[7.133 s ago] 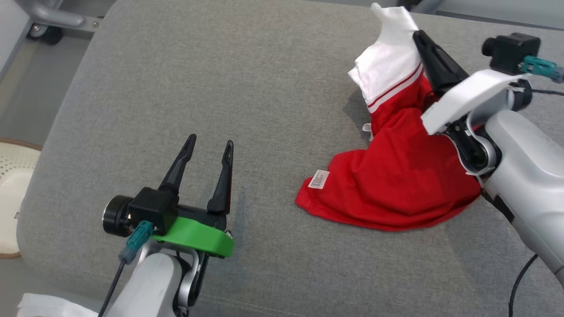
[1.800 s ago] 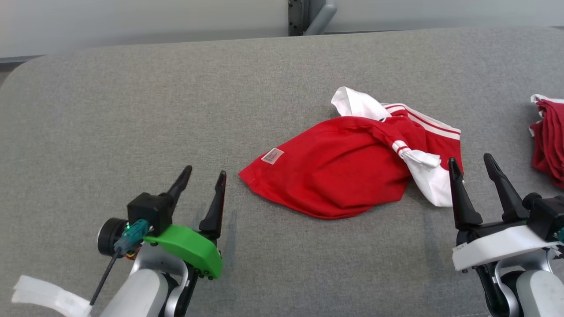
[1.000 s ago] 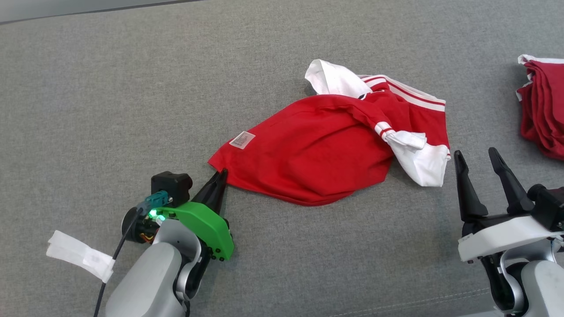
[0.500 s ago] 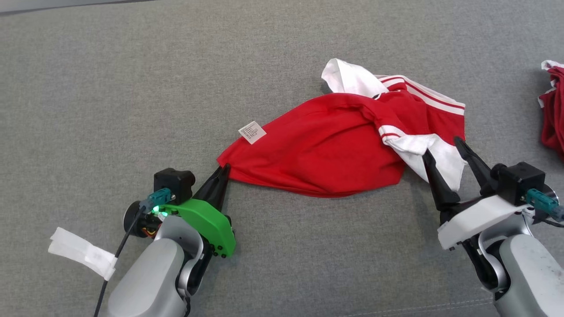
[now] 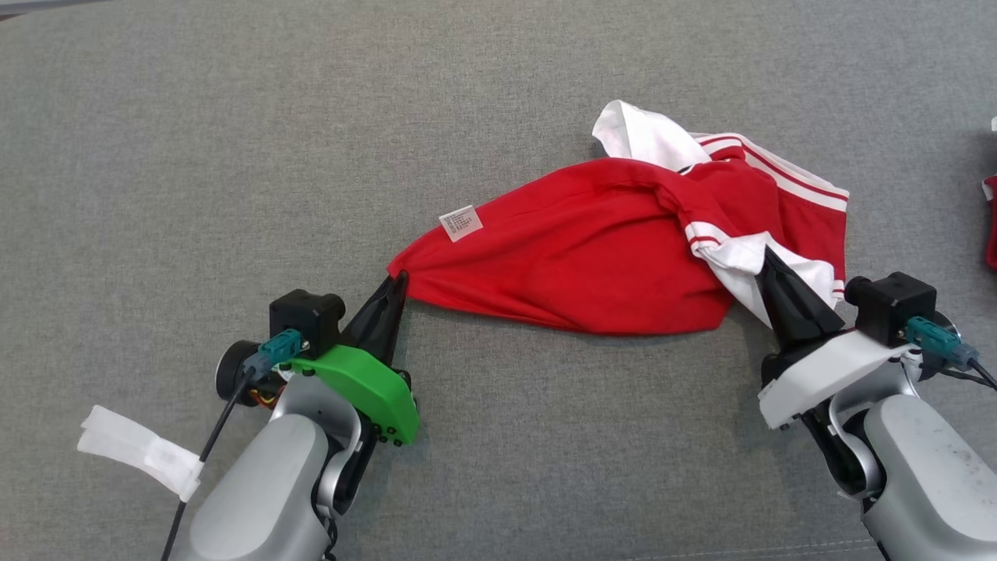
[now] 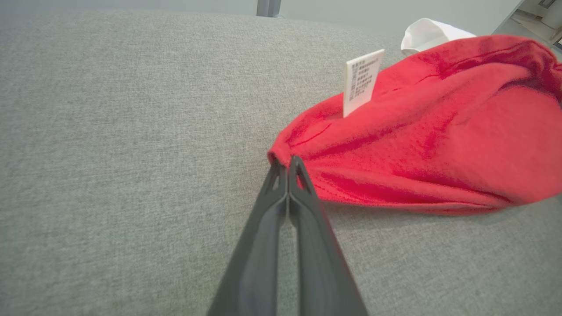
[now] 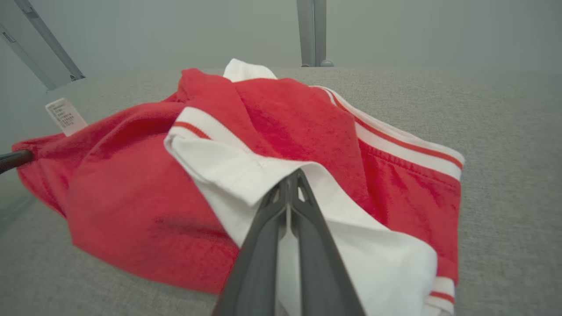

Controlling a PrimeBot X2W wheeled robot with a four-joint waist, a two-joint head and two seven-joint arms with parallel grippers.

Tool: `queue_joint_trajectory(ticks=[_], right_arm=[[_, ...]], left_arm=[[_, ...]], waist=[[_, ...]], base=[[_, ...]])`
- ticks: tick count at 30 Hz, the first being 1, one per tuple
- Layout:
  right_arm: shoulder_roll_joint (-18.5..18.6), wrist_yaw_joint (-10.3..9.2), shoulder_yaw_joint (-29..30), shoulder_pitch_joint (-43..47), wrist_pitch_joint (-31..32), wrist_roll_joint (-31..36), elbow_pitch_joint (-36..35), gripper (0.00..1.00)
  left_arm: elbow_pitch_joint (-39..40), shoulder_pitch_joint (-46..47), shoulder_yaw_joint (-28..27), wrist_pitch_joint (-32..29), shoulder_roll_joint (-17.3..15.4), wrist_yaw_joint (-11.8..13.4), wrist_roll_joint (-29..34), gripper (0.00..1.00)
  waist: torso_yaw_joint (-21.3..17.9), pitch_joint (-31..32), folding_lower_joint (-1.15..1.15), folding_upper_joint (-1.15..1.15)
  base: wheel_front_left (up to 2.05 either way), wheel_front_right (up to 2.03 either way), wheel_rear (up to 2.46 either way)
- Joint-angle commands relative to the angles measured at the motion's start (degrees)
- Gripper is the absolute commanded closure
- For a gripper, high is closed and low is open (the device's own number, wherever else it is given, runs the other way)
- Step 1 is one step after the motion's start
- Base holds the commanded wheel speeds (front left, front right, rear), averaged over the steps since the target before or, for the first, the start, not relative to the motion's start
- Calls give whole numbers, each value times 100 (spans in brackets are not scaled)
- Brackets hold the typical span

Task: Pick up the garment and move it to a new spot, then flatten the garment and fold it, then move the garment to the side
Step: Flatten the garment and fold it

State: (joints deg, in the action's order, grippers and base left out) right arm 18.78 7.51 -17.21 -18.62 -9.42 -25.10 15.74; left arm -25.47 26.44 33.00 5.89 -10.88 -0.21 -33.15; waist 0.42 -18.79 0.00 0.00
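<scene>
The garment is a crumpled red shirt with white striped sleeves and a white label, lying on the grey cushion. My left gripper is shut on the garment's lower left corner; the left wrist view shows its fingertips pinching the red hem. My right gripper is closing on the white sleeve at the garment's right end. In the right wrist view its nearly closed fingers are around the white fabric, and the left gripper's tip shows at the far left.
Grey upholstered cushion spreads wide and bare to the left and behind the garment. A bit of another red cloth shows at the right edge. A white tape tag hangs from my left arm's cable.
My right gripper is closing onto the white sleeve; half a second ago its fingers stood open around it. The left gripper keeps its hold on the corner, and the garment is stretched a little wider.
</scene>
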Motion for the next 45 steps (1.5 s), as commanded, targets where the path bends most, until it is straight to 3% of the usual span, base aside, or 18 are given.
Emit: queue_joint_trajectory(ticks=[1,12,21,36,45], right_arm=[[62,-5,34,-53,-113,-49,-14,100],[123,-5,608,196,-454,195,-826,100],[236,-5,1153,-89,-316,665,-1900,100],[831,-6,1866,-1019,316,883,-3036,100],[886,-6,1786,-1097,584,754,-3160,100]], left_arm=[[61,61,-27,64,-58,36,33,100],[921,-131,-144,348,-370,431,290,100],[2207,17,-397,476,-810,918,709,100],[4148,703,-1020,-266,-1878,1349,1263,100],[4667,604,-1072,-616,-2012,1500,1292,100]], waist=[[0,17,0,0],[-58,269,0,0],[-57,588,0,0],[85,1267,0,0],[85,1355,0,0]], base=[[0,0,0],[0,0,0],[0,0,0],[0,0,0],[0,0,0]])
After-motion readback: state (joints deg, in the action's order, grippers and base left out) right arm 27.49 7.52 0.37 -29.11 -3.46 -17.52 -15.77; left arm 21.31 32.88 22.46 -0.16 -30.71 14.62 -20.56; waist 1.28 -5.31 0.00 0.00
